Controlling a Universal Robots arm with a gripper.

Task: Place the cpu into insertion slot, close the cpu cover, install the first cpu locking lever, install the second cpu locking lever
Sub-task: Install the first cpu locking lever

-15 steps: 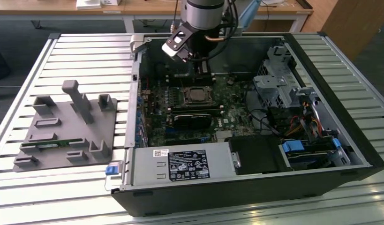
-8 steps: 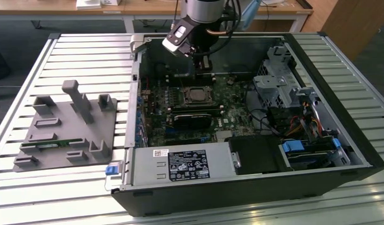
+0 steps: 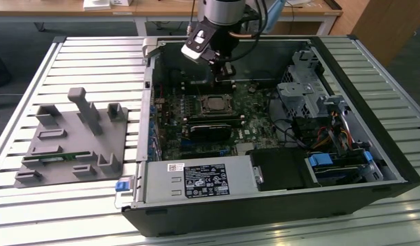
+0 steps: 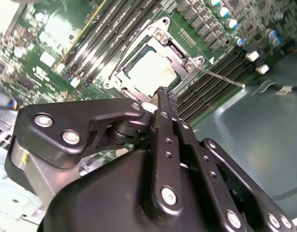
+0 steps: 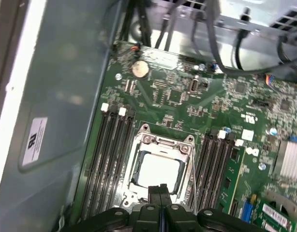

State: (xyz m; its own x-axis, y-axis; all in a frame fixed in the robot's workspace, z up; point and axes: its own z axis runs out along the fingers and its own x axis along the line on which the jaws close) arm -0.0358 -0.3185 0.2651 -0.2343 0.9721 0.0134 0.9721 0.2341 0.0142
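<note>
Hand (image 5: 160, 187): fingers pressed together, nothing between them. In both wrist views the tips (image 4: 163, 93) sit over one edge of the slot (image 3: 213, 97). Whether they touch it cannot be told.

Cpu (image 5: 158, 171): seated flat in the slot, its pale face showing through the cut-out of the cover (image 5: 189, 162). The cover lies down over it, with its frame edges square to the slot.

Lever (image 4: 221, 77): in the second wrist view a thin metal rod runs from one slot corner out across the memory slots (image 4: 214, 82).

Room: memory slots flank the slot closely on two sides (image 5: 107, 159). In the exterior view a black card (image 3: 210, 128) lies just near of the slot, and a drive cage (image 3: 305, 87) stands well apart at the exterior view's right. The space above the slot is open apart from the hand (image 3: 225, 78).

The case (image 3: 264, 205) lies open on the slatted surface (image 3: 93, 66). A grey fixture (image 3: 70, 148) sits at the exterior view's left, apart from the case wall.
</note>
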